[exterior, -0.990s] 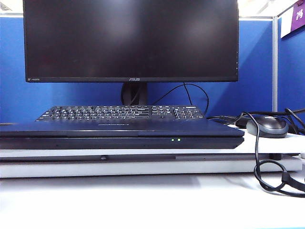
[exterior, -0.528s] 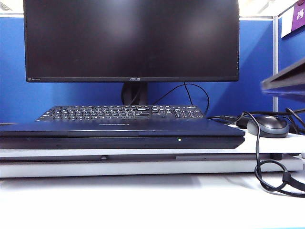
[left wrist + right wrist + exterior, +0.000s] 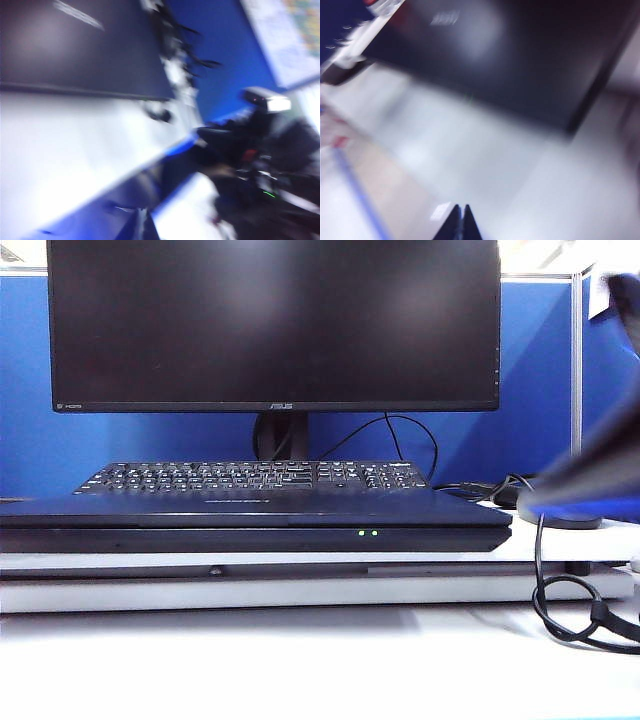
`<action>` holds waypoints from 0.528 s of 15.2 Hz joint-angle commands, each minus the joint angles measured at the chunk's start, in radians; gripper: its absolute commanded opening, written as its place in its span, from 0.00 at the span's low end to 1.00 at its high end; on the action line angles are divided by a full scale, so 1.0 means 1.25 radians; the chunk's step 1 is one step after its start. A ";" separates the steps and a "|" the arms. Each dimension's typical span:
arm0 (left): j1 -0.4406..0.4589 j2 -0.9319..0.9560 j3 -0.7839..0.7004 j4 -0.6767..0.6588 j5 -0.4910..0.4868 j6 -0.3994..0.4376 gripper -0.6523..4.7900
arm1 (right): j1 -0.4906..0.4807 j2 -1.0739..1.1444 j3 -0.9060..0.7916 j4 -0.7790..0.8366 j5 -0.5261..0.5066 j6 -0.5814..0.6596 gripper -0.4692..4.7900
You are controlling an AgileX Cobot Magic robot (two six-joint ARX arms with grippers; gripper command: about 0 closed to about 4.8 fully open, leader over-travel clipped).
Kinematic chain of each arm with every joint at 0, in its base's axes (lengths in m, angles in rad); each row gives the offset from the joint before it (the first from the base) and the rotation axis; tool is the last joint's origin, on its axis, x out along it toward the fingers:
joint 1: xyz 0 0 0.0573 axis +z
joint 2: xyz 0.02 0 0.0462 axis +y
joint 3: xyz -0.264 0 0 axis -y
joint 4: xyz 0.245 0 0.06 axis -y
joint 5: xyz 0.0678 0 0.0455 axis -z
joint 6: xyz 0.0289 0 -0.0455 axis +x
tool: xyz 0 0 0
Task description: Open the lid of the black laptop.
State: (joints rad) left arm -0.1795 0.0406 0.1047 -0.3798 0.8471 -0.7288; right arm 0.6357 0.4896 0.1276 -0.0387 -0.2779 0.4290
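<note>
- My right gripper [image 3: 460, 220] hangs over the white desk [image 3: 485, 165], fingertips pressed together, gripping nothing; a blurred dark arm [image 3: 590, 475] shows at the exterior view's right edge.
- My left gripper [image 3: 142, 227] is likewise pinched closed, empty.
- The black laptop [image 3: 250, 520] lies on the desk, the lid [image 3: 250, 508] down flat, green lights [image 3: 368, 533] on its front edge.
- The ASUS monitor [image 3: 275, 325] and separate keyboard [image 3: 250, 476] sit behind.
</note>
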 commanded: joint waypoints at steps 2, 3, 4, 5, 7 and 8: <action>0.000 0.001 0.050 -0.117 -0.103 0.095 0.12 | 0.022 0.236 0.095 0.095 -0.015 -0.077 0.09; -0.001 0.006 0.050 -0.121 -0.112 0.086 0.12 | 0.053 0.282 0.117 0.106 -0.001 -0.093 0.09; -0.008 0.011 0.050 -0.119 -0.124 0.083 0.12 | 0.097 0.319 0.135 0.124 0.045 -0.093 0.09; -0.016 0.018 0.050 -0.110 -0.124 0.072 0.12 | 0.129 0.335 0.145 0.135 0.084 -0.093 0.09; -0.078 0.042 0.067 -0.080 -0.125 0.016 0.12 | 0.181 0.356 0.161 0.143 0.124 -0.092 0.09; -0.123 0.059 0.105 -0.100 -0.155 -0.002 0.12 | 0.179 0.356 0.160 0.140 0.135 -0.092 0.09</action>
State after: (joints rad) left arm -0.3092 0.1055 0.2024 -0.5110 0.6838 -0.7094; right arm 0.8604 0.9360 0.3237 0.1226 -0.1299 0.3164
